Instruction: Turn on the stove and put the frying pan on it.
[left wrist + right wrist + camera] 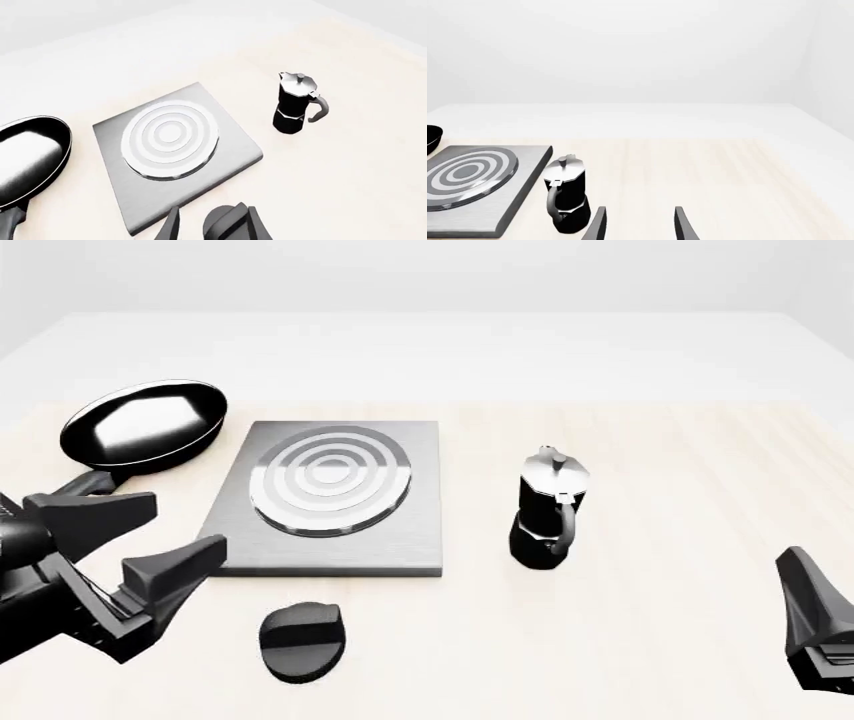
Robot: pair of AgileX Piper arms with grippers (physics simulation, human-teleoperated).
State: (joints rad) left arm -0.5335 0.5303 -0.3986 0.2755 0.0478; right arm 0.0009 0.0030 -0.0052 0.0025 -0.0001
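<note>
At the far left we see the frying pan (144, 424) on the table (667, 640), just beside the stove (334, 495), its handle running toward our left end effector (127, 540), whose fingers stand apart and empty. We judge the pan rigid, glossy and slippery; the handle is our hold. The knob (303, 640) lies near. The right end effector (639, 222) is apart, empty.

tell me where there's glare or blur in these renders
Front view: bright white reflection inside the round glossy black frying pan; sharp throughout. Left wrist view: same sheen on the pan, soft shading on the flat grey metal stove plate. Right wrist view: washed-out white background.
</note>
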